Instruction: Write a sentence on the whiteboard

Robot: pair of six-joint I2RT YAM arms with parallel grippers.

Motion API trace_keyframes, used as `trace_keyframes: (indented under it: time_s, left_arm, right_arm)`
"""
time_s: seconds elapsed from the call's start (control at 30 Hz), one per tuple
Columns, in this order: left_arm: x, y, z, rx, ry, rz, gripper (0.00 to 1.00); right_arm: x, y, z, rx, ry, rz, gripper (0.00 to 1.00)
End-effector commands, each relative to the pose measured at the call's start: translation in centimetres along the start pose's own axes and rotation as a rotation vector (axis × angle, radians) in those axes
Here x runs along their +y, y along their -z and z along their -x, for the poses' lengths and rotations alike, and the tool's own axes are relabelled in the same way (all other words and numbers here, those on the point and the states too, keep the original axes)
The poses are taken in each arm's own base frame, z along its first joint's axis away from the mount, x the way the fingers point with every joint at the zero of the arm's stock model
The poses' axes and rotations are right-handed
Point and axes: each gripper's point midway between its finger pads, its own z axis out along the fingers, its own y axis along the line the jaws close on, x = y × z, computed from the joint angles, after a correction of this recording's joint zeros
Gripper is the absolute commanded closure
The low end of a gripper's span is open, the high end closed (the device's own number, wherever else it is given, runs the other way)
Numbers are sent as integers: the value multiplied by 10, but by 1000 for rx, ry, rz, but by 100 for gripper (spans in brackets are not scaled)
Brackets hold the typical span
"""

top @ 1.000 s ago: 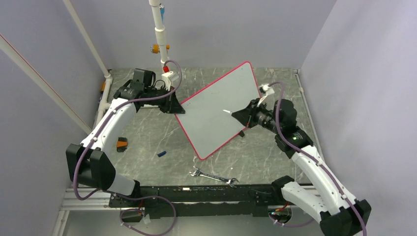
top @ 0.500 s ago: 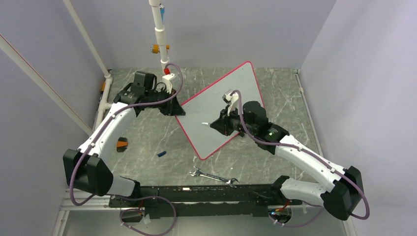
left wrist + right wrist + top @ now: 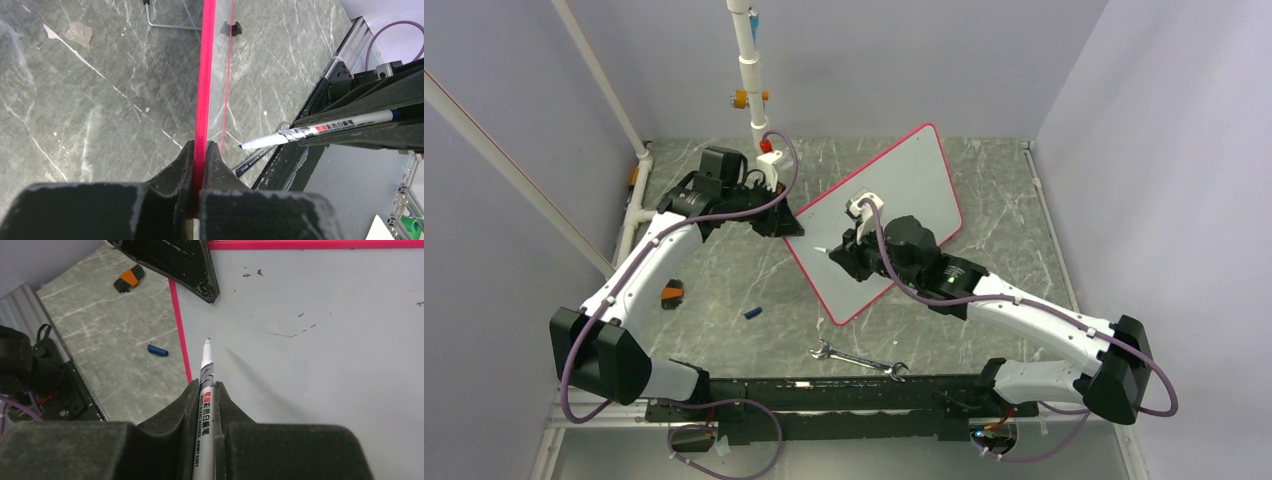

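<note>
The whiteboard point(image 3: 904, 180), white with a red-pink rim point(image 3: 205, 75), stands tilted on the grey marble table. My left gripper point(image 3: 782, 218) is shut on its left edge, with the rim pinched between the fingertips point(image 3: 200, 145). My right gripper point(image 3: 839, 253) is shut on a white marker point(image 3: 207, 365) with its cap off. The marker's tip points at the board's face point(image 3: 325, 340) near the lower left rim, a short way off the surface. No sentence shows on the board, only a few faint dark specks.
A steel wrench point(image 3: 859, 360) lies near the front rail. A small blue cap point(image 3: 752, 313) and an orange-and-black item point(image 3: 672, 293) lie on the table left of the board. A white pipe point(image 3: 749, 70) rises at the back. Lilac walls enclose the table.
My right arm has swung left across the board with the marker, from the right side to near the lower left rim. The left gripper holds the board's edge as before.
</note>
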Motion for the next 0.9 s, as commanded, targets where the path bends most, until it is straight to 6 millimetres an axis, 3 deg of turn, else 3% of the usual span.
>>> trace_keyframes:
  time_s: [0.0, 0.37, 0.87]
  left_arm:
    - [57, 6, -10, 40, -76, 305, 100]
    - [53, 8, -10, 42, -85, 309, 100]
    - [50, 7, -11, 42, -92, 301, 100]
  right_arm:
    - [-1, -5, 32, -97, 16, -91, 100]
    - [14, -17, 35, -93, 49, -138, 100]
    - [8, -23, 25, -66, 46, -185, 100]
